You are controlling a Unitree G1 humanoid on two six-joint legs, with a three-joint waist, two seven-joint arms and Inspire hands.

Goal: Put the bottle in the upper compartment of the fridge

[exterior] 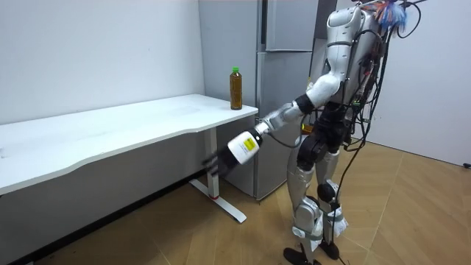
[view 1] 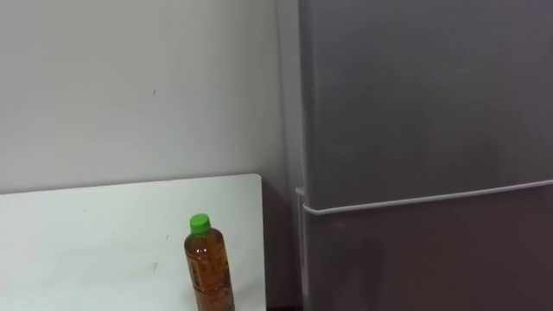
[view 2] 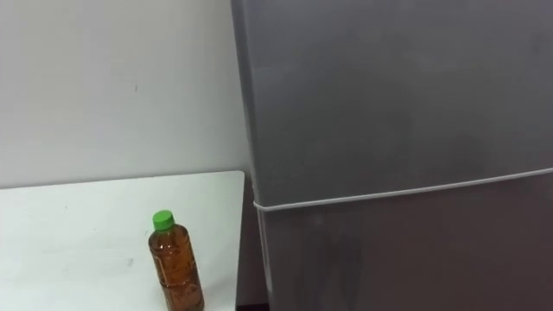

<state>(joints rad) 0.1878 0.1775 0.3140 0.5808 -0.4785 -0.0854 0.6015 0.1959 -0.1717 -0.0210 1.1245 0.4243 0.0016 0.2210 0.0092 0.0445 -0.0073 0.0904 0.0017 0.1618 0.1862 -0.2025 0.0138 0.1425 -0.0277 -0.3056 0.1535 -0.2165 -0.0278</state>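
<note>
The clear plastic bottle of brown drink with a green cap (view 1: 209,272) stands upright on the white tabletop (view 1: 95,229), close to the edge beside the tall grey fridge (view 1: 415,112). In the room view the left robot hand (exterior: 218,163) hangs at the end of the outstretched arm, in front of the tabletop's front edge and below it. The bottle is therefore up and beyond the hand, and this arm is likely the one to take it. Its fingers are fully open. The eye views add the seam between the fridge doors, the upper one closed
</note>
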